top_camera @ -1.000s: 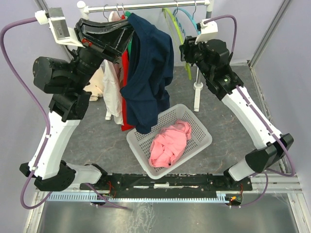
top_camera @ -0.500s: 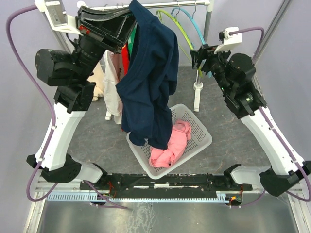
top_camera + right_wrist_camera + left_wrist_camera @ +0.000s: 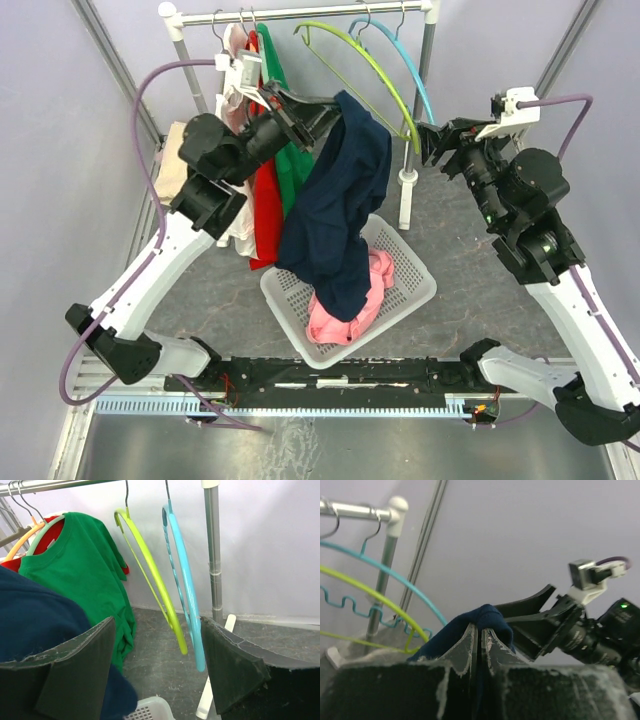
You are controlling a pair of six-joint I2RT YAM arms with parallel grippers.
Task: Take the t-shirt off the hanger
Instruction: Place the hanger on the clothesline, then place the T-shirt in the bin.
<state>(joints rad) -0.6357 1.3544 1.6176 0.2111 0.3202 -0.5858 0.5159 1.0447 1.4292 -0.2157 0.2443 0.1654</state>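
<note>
Above the middle of the table, the left gripper (image 3: 322,108) was pressed shut on a fold of the navy t-shirt (image 3: 338,215), pinching the cloth between its fingertips. The shirt hung from that grip in a long drape, apart from the hangers on the rail, and its lower end reached down over the pink garment (image 3: 340,320) lying in the white basket (image 3: 418,290). The basket sat on the table toward its near edge, roughly midway between the two arm bases. The right gripper (image 3: 436,146) hung over the far right part of the table, its jaws spread wide with nothing between them, close to the upright post (image 3: 212,555) of the rack. Along the far edge, the rail carried a lime hanger (image 3: 148,575) and a blue hanger (image 3: 181,580), both bare. To their left, a green shirt (image 3: 75,565) and a red shirt (image 3: 265,200) hung on hangers.
</note>
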